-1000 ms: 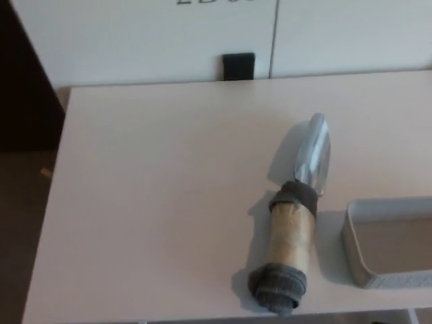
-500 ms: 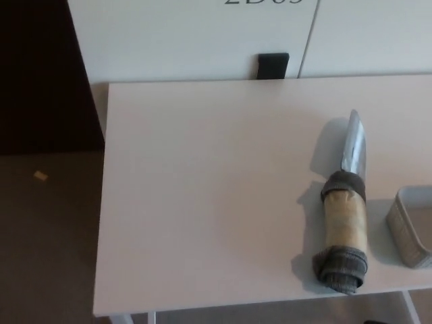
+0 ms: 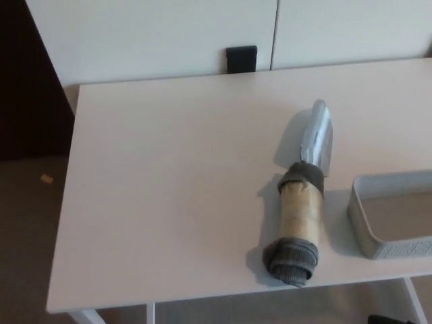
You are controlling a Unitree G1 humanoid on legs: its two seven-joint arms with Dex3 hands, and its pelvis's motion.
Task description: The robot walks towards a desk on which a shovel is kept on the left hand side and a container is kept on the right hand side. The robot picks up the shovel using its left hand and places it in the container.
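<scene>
View swung back right since half second ago, I think only camera moved; shovel (image 3: 302, 202) flat on desk (image 3: 169, 189), untouched, just beside container (image 3: 378, 226); both hands out of sight, state unknown

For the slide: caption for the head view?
Metal-bladed shovel with wrapped handle lies beside grey container on pale desk; no hands visible.
</scene>
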